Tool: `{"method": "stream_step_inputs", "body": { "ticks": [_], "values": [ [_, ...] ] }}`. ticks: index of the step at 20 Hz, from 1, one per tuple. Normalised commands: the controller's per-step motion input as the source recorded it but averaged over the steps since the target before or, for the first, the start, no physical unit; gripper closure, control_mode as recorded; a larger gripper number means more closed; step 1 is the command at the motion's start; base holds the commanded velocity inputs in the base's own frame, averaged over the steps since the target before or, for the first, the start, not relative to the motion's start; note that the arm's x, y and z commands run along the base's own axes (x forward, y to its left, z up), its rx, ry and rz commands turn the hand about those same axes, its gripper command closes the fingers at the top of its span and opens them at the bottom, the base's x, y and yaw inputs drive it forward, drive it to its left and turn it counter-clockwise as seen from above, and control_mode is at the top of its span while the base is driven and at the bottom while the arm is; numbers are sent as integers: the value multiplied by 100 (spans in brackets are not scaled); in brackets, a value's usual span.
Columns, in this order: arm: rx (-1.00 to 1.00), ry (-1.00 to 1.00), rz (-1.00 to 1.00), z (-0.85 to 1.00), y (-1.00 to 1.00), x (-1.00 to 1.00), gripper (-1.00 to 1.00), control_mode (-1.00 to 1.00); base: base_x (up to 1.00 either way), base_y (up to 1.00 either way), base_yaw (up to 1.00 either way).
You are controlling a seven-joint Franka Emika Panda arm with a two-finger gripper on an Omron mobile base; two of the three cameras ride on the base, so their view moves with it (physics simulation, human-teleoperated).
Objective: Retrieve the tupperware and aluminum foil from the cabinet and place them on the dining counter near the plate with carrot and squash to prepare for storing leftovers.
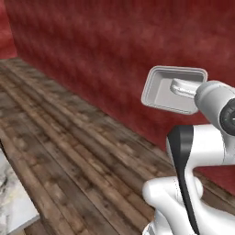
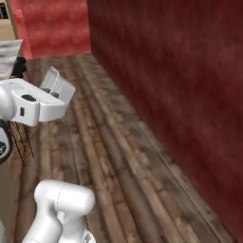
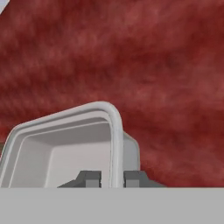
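Tupperware point(image 1: 164, 94): pale grey, plain, unpatterned, centre right of the left base view. Wall point(image 1: 92, 55): deep red, mottled, across the upper frame. Floor point(image 1: 69, 151): brown wooden planks, streaked dark and light. Surface point(image 1: 11, 197): white-grey marble, lower left corner. End effector point(image 3: 112, 179): dark grey fingertips.

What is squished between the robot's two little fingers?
The rim of the tupperware. In the hand view, the gripper has one finger on each side of the wall, pinching it shut.
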Motion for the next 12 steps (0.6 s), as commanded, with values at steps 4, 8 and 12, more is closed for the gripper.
{"method": "stream_step_inputs", "body": {
  "ticks": [4,8,12],
  "values": [
    [0,0,0,0,0,0,100,100,100,-29,44],
    [0,0,0,0,0,0,100,100,100,-9,48],
    [0,0,0,0,0,0,100,100,100,-18,50]
  ]
}}
